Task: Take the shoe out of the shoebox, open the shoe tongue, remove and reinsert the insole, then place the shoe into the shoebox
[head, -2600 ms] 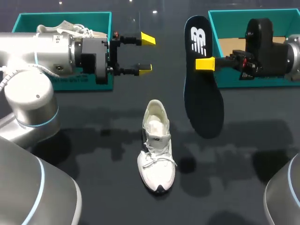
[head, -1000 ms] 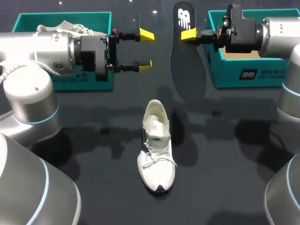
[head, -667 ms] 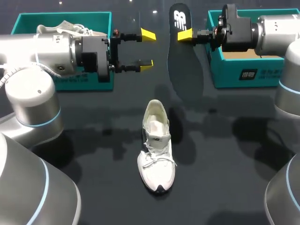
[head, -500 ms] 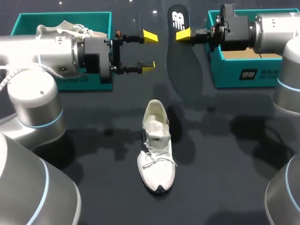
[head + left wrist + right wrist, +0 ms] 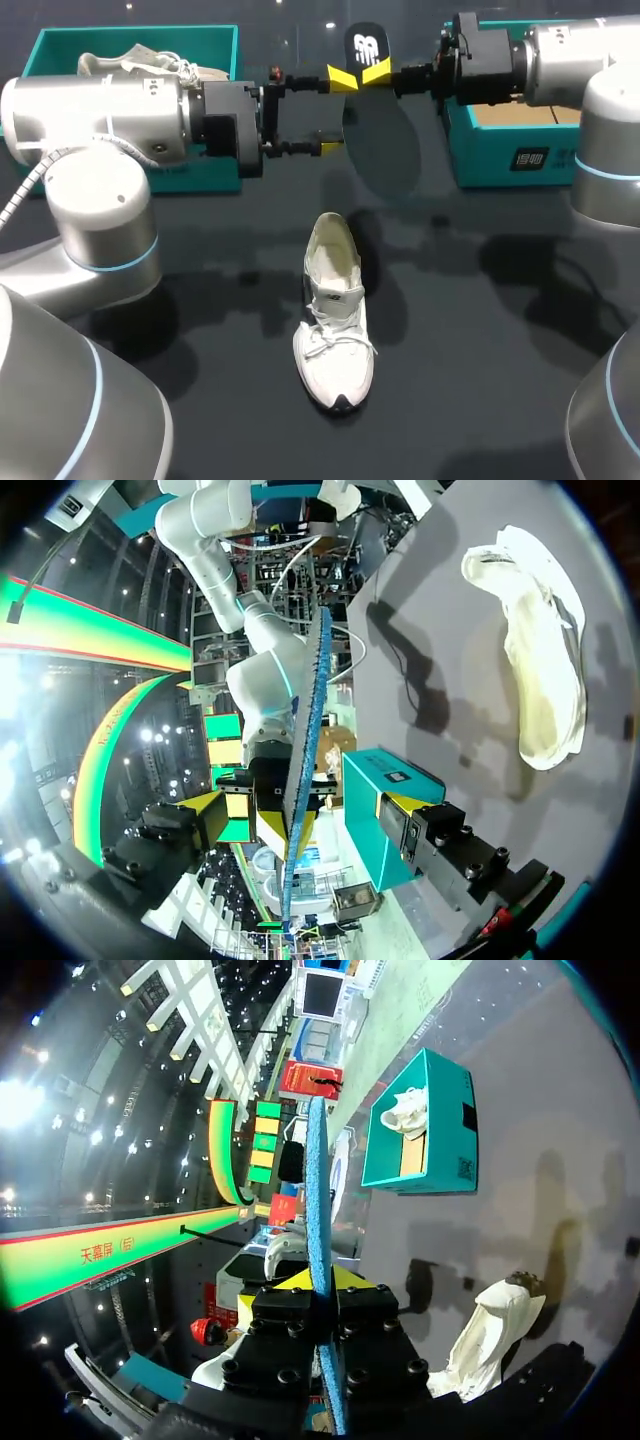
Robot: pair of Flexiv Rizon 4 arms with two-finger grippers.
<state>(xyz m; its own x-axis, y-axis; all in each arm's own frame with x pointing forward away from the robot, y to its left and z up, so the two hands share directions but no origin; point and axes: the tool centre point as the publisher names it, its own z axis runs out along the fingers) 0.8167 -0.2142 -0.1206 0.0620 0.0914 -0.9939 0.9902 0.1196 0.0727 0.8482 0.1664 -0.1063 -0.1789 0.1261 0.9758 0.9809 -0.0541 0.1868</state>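
A dark insole (image 5: 382, 135) with a white logo hangs heel-up above the table's back middle. My right gripper (image 5: 377, 72) is shut on its heel end. My left gripper (image 5: 336, 112) is open; the left wrist view has the insole (image 5: 305, 780) edge-on between its fingers, not clearly touching them. The right wrist view shows the insole (image 5: 317, 1180) rising from the right gripper (image 5: 325, 1295). The white shoe (image 5: 333, 310) lies on the table, toe toward me, tongue open; it also shows as the shoe (image 5: 540, 660) and the shoe (image 5: 490, 1345).
A teal shoebox (image 5: 150, 32) at the back left holds another white shoe (image 5: 140, 62), partly hidden by my left arm. A second teal shoebox (image 5: 500, 160) stands at the back right under my right arm. Dark table surrounds the shoe.
My right arm has carried the insole left and farther back. My left gripper has moved right, so the insole now stands between its open fingers. The shoe has not moved.
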